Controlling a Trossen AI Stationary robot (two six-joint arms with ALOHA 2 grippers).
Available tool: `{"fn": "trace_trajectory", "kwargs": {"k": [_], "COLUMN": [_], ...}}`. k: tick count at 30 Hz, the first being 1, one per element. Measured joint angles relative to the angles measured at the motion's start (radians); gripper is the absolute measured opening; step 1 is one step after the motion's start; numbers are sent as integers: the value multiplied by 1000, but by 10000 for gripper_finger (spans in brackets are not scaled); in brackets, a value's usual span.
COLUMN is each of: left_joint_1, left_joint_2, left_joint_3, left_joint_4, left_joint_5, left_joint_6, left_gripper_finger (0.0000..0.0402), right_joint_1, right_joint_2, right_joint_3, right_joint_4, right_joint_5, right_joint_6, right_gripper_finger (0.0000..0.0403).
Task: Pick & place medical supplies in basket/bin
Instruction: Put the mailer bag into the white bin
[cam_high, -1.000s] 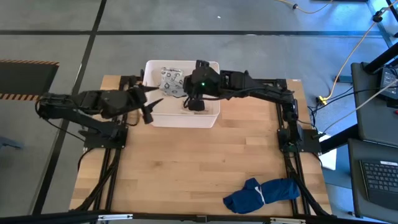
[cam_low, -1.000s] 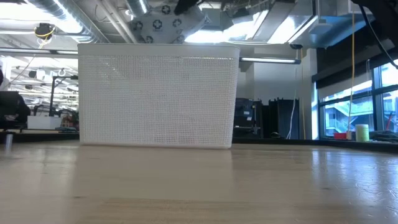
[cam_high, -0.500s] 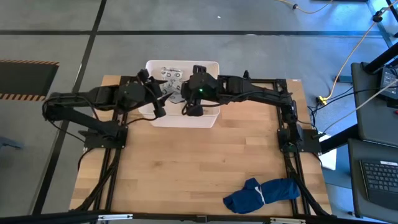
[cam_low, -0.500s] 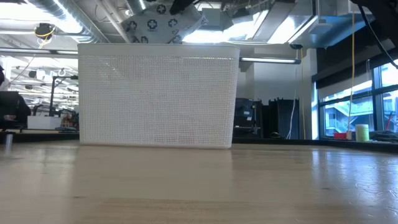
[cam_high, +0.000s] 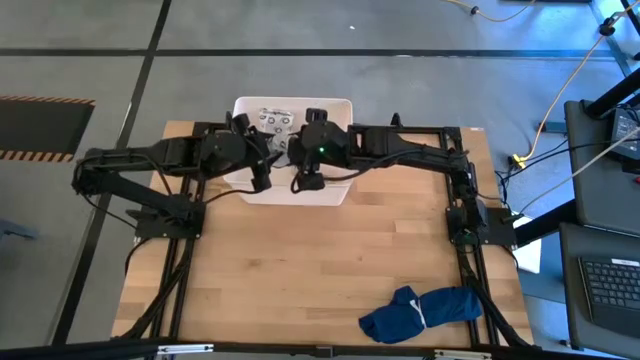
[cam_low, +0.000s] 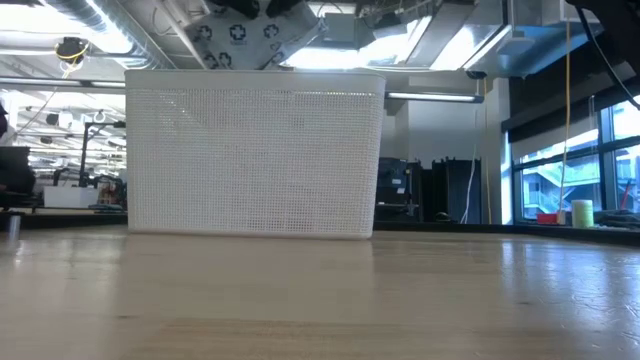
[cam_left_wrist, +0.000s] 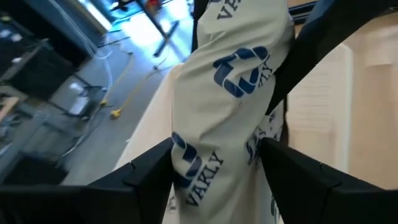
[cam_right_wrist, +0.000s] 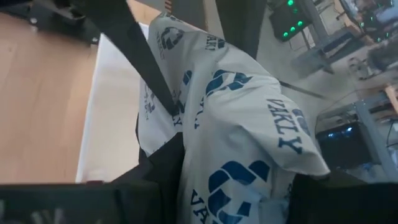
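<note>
A white soft packet with blue print hangs in the air over the white bin, above its rim. My left gripper reaches it from the table's left and my right gripper from the right, only the right one shut on the packet. The two wrist views each show the packet between that arm's own fingers, with the other arm's fingers on its far part. No other supplies show. My left gripper has one end of the packet between its two fingers, not yet shut on it, coming about level from the table's left. The packet is lifted clear over the bin and stretches away to the other gripper. One layer or several, I cannot tell. My right gripper pinches the packet's opposite end between its two fingers, about level from the table's right. The packet is clear of the bin and bulges crumpled beyond the fingers.
The bin stands at the table's far edge, between the two arm bases. A dark blue cloth bundle lies near the table's near right corner. Bare wood covers the middle of the table.
My left gripper has moved toward the table's right and far edge, over the bin, up to the packet held by my right gripper, and now has its fingers around it, not yet shut. My right gripper has shifted slightly left. The packet has tipped and moved left above the rim.
</note>
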Motion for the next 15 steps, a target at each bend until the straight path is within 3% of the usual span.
{"fn": "trace_trajectory", "kwargs": {"k": [6,15], "left_joint_1": [11,15], "left_joint_2": [0,-6], "left_joint_3": [0,0], "left_joint_4": [-2,-1], "left_joint_5": [57,61], "left_joint_6": [-50,-57], "left_gripper_finger": [211,137], "right_joint_1": [1,1], "right_joint_2": [0,0], "right_joint_3": [0,0], "right_joint_4": [2,17], "right_joint_5": [-1,-4], "right_joint_6": [-35,-39], "right_gripper_finger": [177,209]}}
